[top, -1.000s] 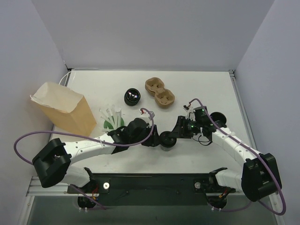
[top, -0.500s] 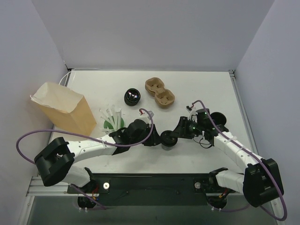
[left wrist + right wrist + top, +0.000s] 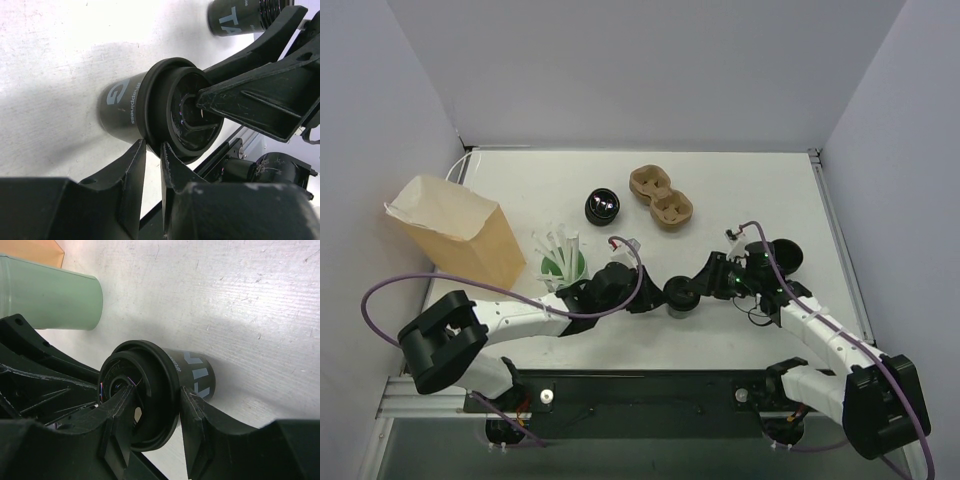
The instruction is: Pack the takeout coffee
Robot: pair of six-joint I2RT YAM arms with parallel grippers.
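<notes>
Two grippers, one cup: entry for the lower centre of the top view.

Item 1: coffee [image 3: 681,294]. Black, lidded, upright on the table [image 3: 750,190], lower centre of frame, between the tips of the two arms. Not in the bag [image 3: 455,235], which stands well apart at the left edge.

Item 2: right gripper [image 3: 156,392]. Clamped on the lid, one finger in the lid's recess, the other outside its rim.

Item 3: left gripper [image 3: 152,146]. Jaws drawn narrow about the opposite edge of the lid, one finger on the wall side of the rim, one on the top side. Whether they already bite cannot be told.

Change just made: the left jaws stand narrower than a second ago. Judged meaning: the two grippers are turning the lid of the cup, which stays on the table. Packing itself is not yet begun.

Other differences from the earlier frame: the coffee sits a little further right and up. The right wrist has drawn back toward the lower right. The left forearm reaches further in, leaving the green cup [image 3: 563,265] less covered.

Unmoved: green cup, left of the coffee; open cup [image 3: 603,207] and carrier [image 3: 661,197], upper centre; bag.
</notes>
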